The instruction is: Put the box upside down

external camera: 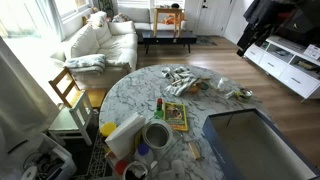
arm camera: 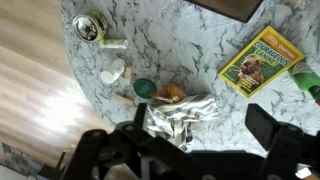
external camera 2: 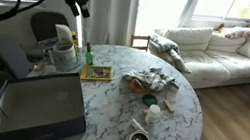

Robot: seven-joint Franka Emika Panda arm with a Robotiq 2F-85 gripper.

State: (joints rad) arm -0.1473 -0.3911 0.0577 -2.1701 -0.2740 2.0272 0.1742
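The box (external camera: 258, 148) is a very large, shallow, navy rectangle with a grey inside and a thin raised rim. It lies open side up at the table's edge and shows in both exterior views (external camera 2: 36, 105). My gripper (external camera 2: 79, 5) hangs high above the table, well apart from the box, and also shows dark at the top of an exterior view (external camera: 250, 38). In the wrist view its fingers (arm camera: 205, 128) are spread wide with nothing between them. They look down on crumpled foil (arm camera: 182, 115). A corner of the box shows at the top edge of the wrist view.
On the round marble table (external camera: 140, 85) lie a yellow-and-green book (external camera: 176, 115) (external camera 2: 95, 72) (arm camera: 258, 58), a white carton with a yellow end (external camera: 122, 135), crumpled foil (external camera: 180, 78) (external camera 2: 151, 81), a tin (arm camera: 88, 28) and small items. A white sofa (external camera 2: 219, 50) stands beyond.
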